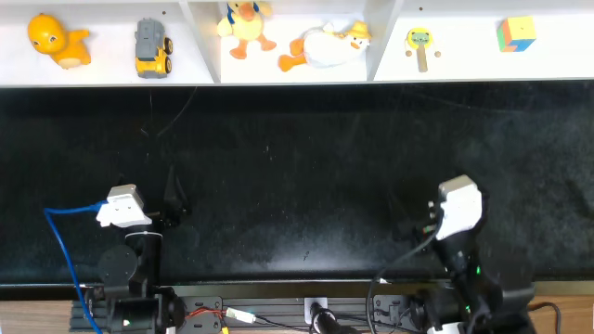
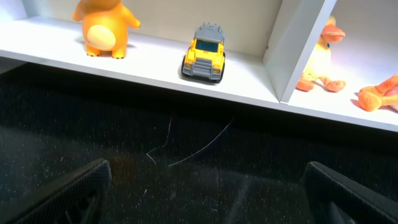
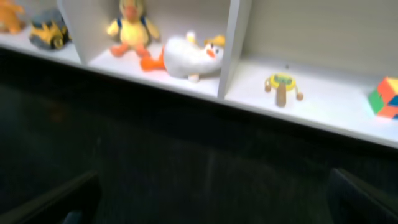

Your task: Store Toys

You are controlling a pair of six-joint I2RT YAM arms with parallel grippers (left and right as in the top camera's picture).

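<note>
on the shelf (image 1: pixel 464 67) sit six toys (image 1: pixel 58 42); both pairs of jaws spread apart.

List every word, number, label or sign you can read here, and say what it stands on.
No text can be read.
The yellow truck, orange dinosaur figure, yellow plush duck, white plush duck, rattle and colour cube on the white shelf show no legible print.
The black table bears no lettering.

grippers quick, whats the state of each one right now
Left gripper: open, holding nothing.
Right gripper: open, holding nothing.
</note>
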